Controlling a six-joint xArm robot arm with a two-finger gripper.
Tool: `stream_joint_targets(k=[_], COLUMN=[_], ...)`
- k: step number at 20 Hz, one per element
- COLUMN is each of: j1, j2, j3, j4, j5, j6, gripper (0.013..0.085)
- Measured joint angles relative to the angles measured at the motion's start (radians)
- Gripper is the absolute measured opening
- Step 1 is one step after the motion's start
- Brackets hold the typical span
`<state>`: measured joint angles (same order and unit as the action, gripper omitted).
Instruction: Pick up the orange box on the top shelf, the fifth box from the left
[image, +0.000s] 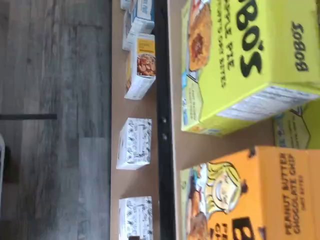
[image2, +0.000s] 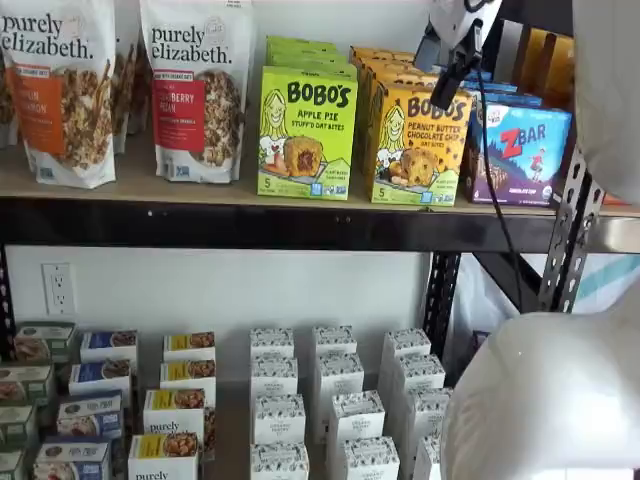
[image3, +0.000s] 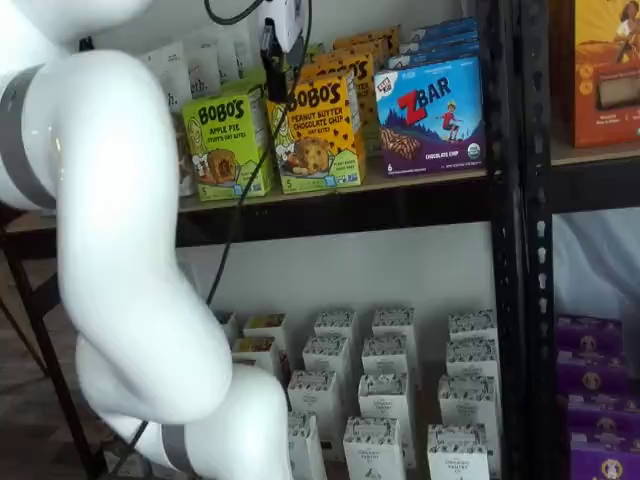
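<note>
The white arm (image3: 120, 250) is filling the foreground in both shelf views, bending up toward the shelves. The gripper (image3: 271, 62) is hanging in front of the orange box (image3: 318, 125), its black fingers (image2: 452, 72) showing side-on, so I cannot tell how far apart they are sitting. The orange box is standing upright at the front edge of the top shelf (image2: 150, 180), a tan wooden board on a black beam (image2: 200, 225). It is sitting between the green box (image2: 306, 132) and the ZBar box (image2: 520, 150), near both. Granola bags (image2: 195, 85) are standing farther along the board. Below, small white boxes (image2: 335, 385) are lining the lower level. Behind, a white wall is carrying an outlet (image2: 58, 288). In the wrist view, grey plank flooring (image: 55, 120) is lying under the shelves.
</note>
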<state>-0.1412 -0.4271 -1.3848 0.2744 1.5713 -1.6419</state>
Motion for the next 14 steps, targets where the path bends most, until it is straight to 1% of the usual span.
stream_joint_targets(k=[5, 10, 14], j1=[-0.007, -0.007, -0.003], j2=[0.050, 0.079, 0.100], j3=[-0.039, -0.045, -0.050], j4=[-0.031, -0.059, -0.084], j5=[-0.009, -0.039, -0.048], j6=[-0.018, -0.031, -0.035], gripper=[0.0850, 0.0850, 0.0850])
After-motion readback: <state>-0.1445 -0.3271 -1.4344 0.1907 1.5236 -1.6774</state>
